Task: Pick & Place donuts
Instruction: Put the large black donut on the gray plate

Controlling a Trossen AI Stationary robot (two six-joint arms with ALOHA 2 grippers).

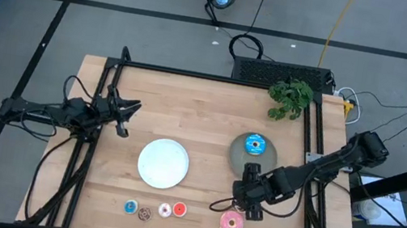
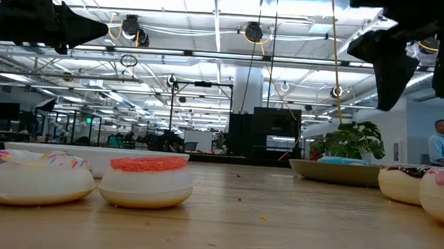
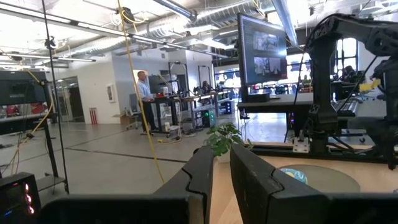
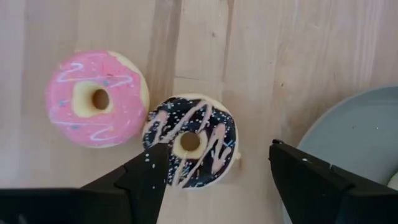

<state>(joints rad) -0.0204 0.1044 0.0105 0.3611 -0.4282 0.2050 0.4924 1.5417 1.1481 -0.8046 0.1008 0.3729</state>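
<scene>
My right gripper (image 4: 217, 171) is open and hovers above the brown donut with pink drizzle (image 4: 189, 142), one finger on either side of it, touching nothing. That donut lies flat on the table beside the pink donut (image 4: 98, 99) (image 1: 232, 222). In the high view the gripper (image 1: 249, 197) hides the brown one. The blue sprinkled donut (image 1: 254, 145) lies on the gray plate (image 1: 239, 159). Several tiny donuts sit in a row near the table's near edge: blue (image 1: 130, 207), brown (image 1: 144, 214), cream (image 1: 164, 210) and red (image 1: 179, 208). My left gripper (image 1: 126, 114) waits raised over the table's left side, shut but for a slit.
A white plate (image 1: 163, 162) lies between the two arms, left of the gray plate. A green plant (image 1: 290, 99) stands at the far right of the table. A black frame (image 1: 193, 73) runs along the far edge and sides. A person (image 3: 143, 99) stands far off in the room.
</scene>
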